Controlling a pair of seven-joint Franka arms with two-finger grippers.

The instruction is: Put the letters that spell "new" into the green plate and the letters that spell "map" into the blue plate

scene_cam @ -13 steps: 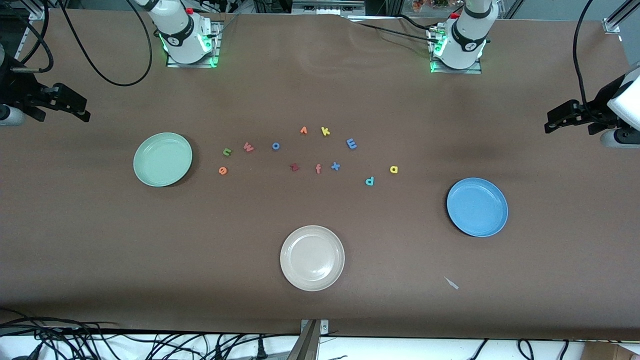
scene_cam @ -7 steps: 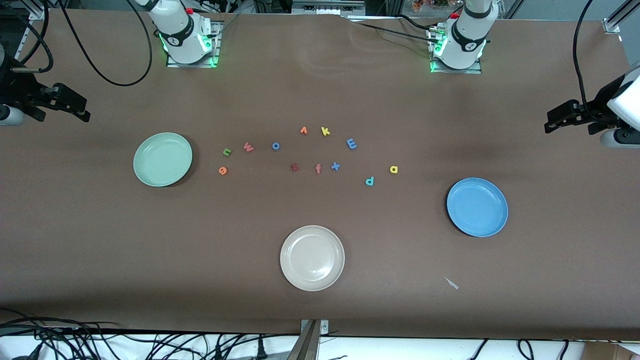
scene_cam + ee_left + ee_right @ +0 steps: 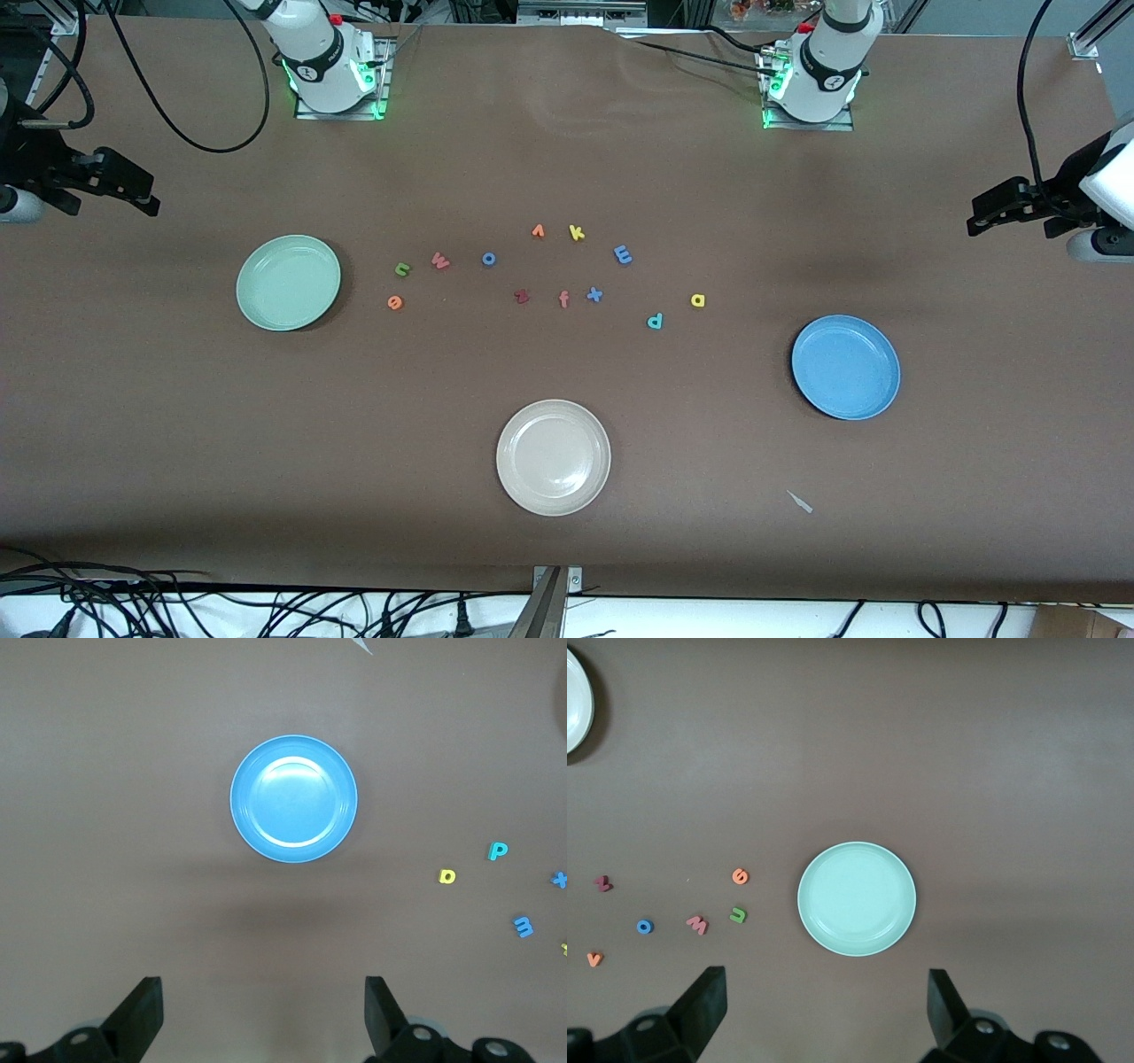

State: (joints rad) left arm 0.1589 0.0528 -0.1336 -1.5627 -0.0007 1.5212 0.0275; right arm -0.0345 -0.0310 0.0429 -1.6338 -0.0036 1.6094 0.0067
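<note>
The left gripper (image 3: 261, 1014) has its fingers wide apart and holds nothing. It hangs high over the table at the left arm's end, and compared with a moment ago it has shifted only very slightly; this is the only change. The right gripper (image 3: 824, 1010) is also spread wide and empty, and it waits over the right arm's end without any move.

On the table nothing has changed. The green plate (image 3: 289, 282) and the blue plate (image 3: 846, 367) are both empty. The green "n" (image 3: 402, 269), the orange "e" (image 3: 395, 302) and the salmon-red "w" (image 3: 440, 260) lie just beside the green plate. The blue "m" (image 3: 623, 254), the yellow "a" (image 3: 698, 300) and the teal "p" (image 3: 655, 321) lie nearer to the blue plate.

I judge that the task has not started yet: all six letters must still be picked.
</note>
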